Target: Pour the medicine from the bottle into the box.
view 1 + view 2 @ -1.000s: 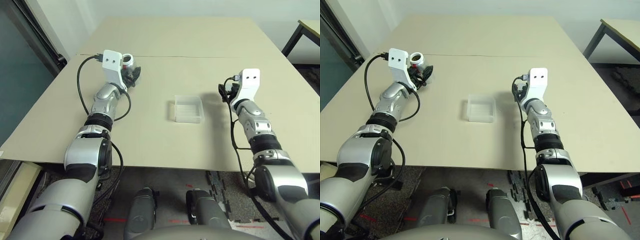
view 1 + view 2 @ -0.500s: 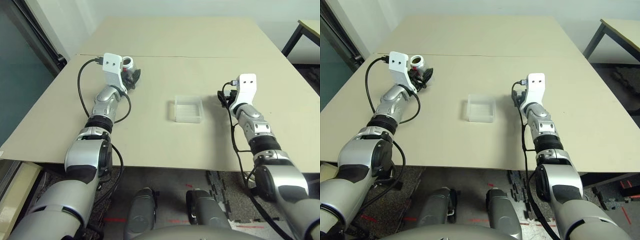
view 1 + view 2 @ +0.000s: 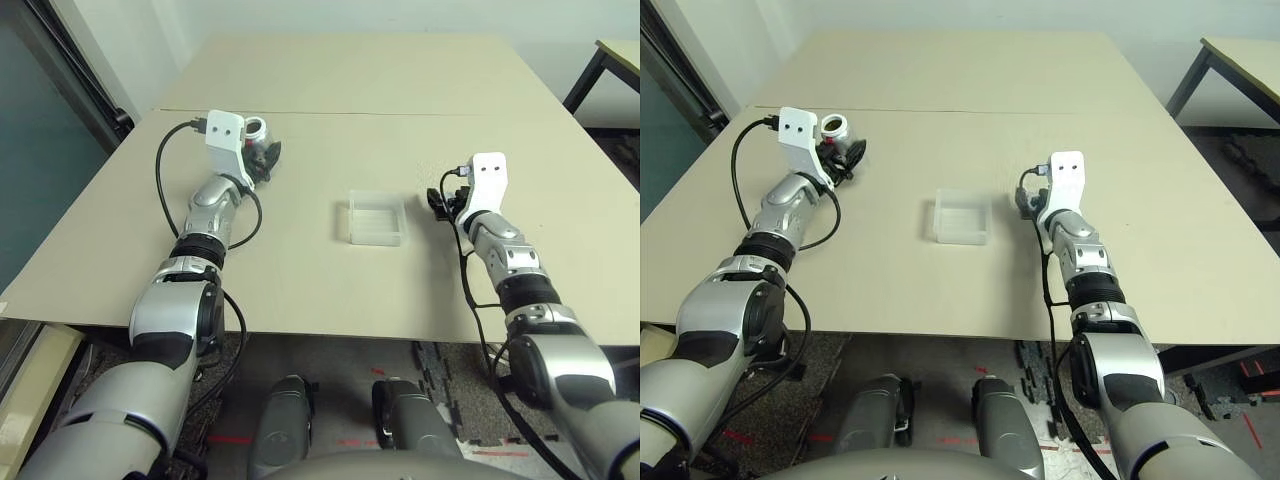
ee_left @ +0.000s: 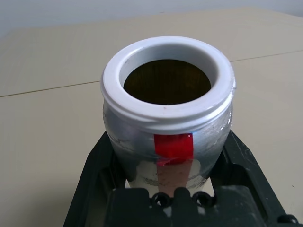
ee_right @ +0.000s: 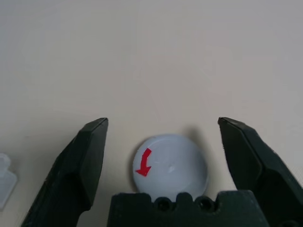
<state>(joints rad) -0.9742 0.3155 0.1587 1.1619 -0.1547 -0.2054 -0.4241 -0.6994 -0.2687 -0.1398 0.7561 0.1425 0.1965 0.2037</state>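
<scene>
Bottle [image 4: 168, 123], uncapped and upright, sits clamped in the left gripper [image 3: 262, 158] at upper left of the frame. Box [image 3: 377, 219] lies mid-frame. Right gripper [image 5: 165, 161] is spread wide around the loose cap [image 5: 169, 164]. Judged light, rigid, smooth-walled; a mid-body hold suits pouring.

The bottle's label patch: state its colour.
Red, on the silvery bottle held in the left gripper; clearest in the left wrist view.
</scene>
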